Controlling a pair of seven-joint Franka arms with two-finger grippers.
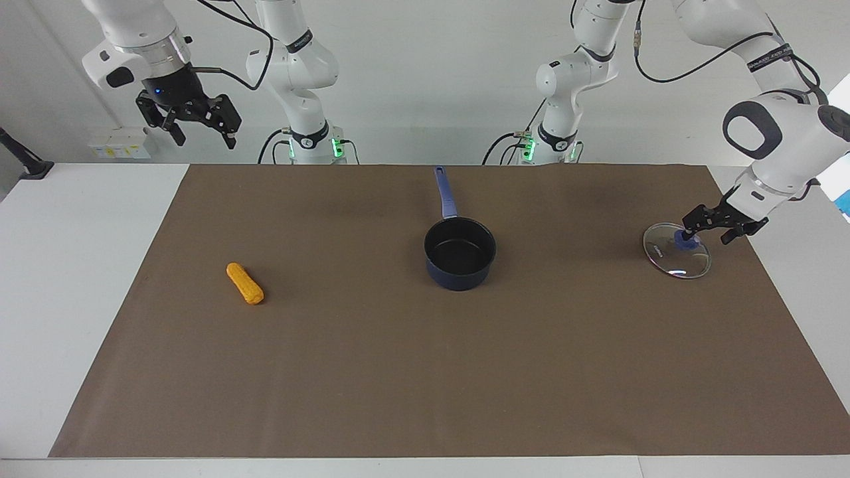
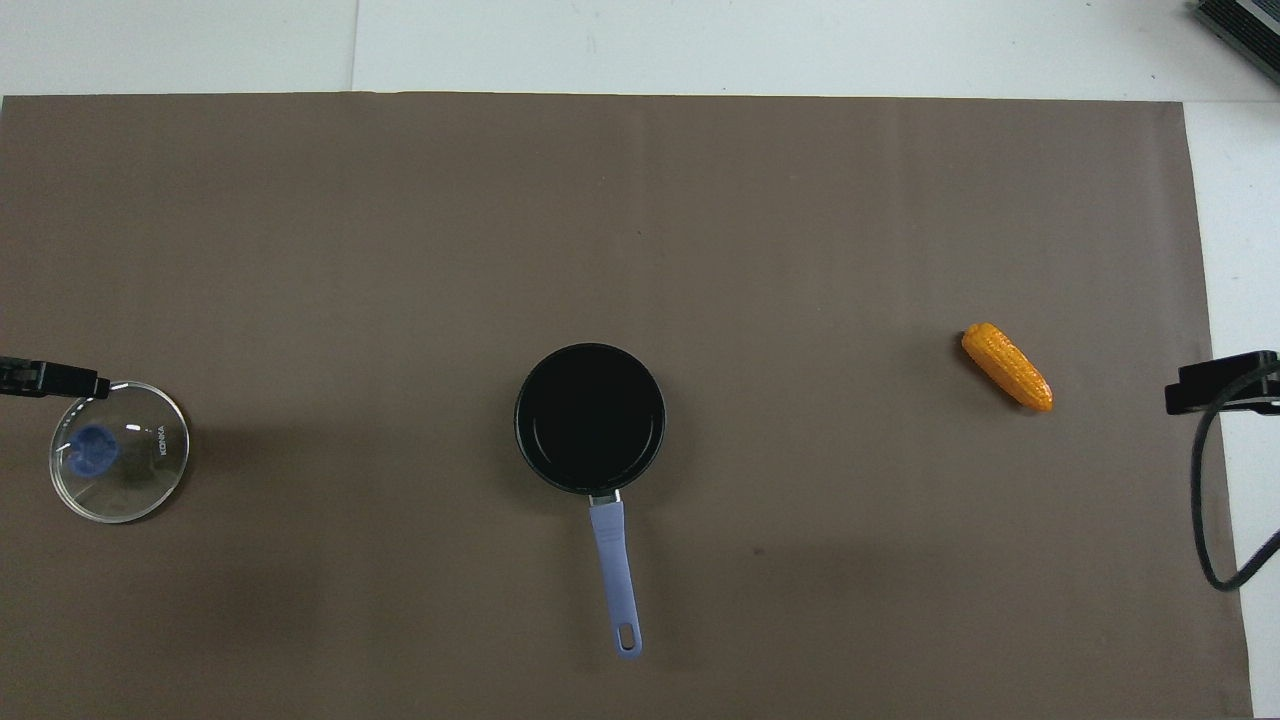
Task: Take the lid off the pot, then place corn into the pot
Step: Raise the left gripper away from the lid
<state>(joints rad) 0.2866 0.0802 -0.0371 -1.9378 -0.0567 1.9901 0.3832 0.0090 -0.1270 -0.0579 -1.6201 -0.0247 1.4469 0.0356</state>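
The pot [image 1: 459, 253] stands uncovered at the middle of the brown mat, its black inside empty [image 2: 590, 418] and its handle [image 2: 615, 570] pointing toward the robots. The lid [image 1: 677, 252] lies flat on the mat toward the left arm's end, blue knob [image 2: 95, 447] up. My left gripper [image 1: 710, 229] is open and empty, just above the lid's edge and apart from the knob; one finger [image 2: 55, 379] shows in the overhead view. The corn [image 1: 244, 283] lies on the mat toward the right arm's end [image 2: 1007, 366]. My right gripper [image 1: 204, 133] waits open, raised high over that end.
The brown mat [image 1: 425, 398] covers most of the white table [image 1: 80, 265]. A black cable [image 2: 1205, 500] and part of the right arm's hand [image 2: 1222, 382] hang over the mat's edge near the corn.
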